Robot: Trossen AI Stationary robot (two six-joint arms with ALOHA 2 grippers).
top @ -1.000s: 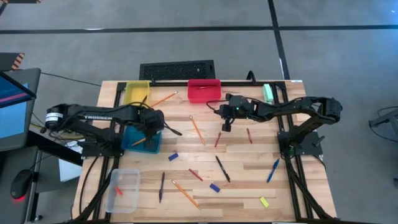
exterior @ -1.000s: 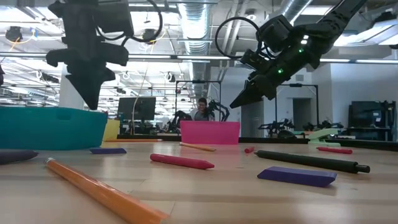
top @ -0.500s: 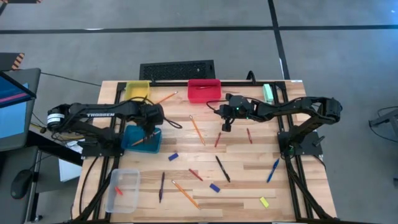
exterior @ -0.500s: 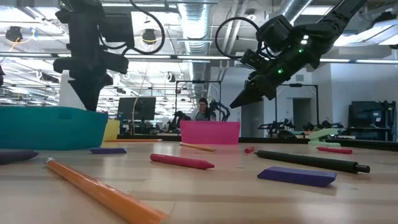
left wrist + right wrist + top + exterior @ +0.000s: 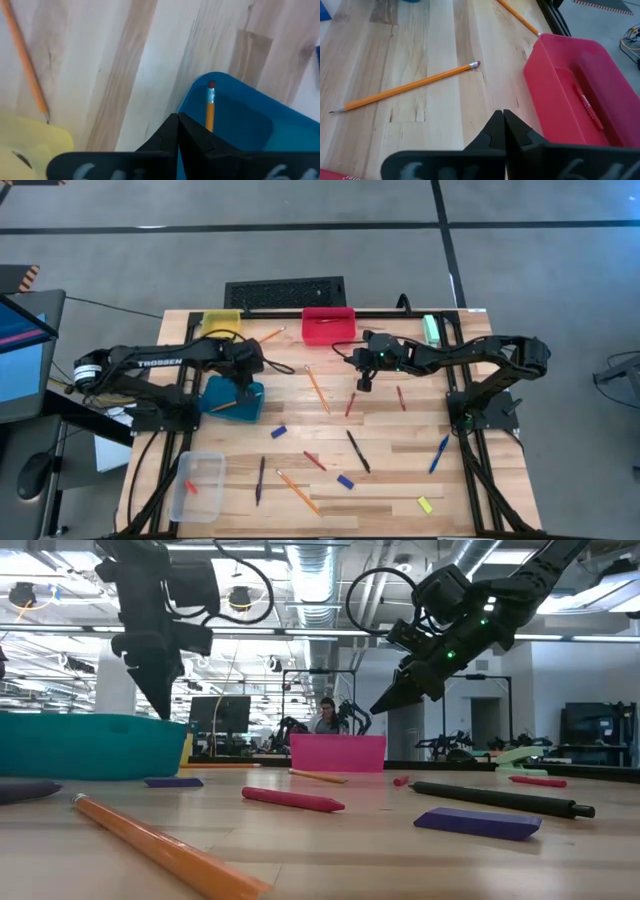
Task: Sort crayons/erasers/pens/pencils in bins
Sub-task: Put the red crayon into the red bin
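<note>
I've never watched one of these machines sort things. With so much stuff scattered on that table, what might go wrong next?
The left gripper hangs shut at the teal bin's far edge, a pencil inside; moving low, it might nudge that bin. The right gripper, also shut, hovers near the red bin. A pencil and a crayon lie close below; a careless descent may scatter them or grab the wrong one.

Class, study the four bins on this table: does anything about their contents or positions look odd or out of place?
Mostly no. The teal bin holds one pencil, the red bin one crayon, and the clear bin one small red piece. The oddity: the teal bin sits skewed to the table's edges, while most items lie unsorted.
</note>
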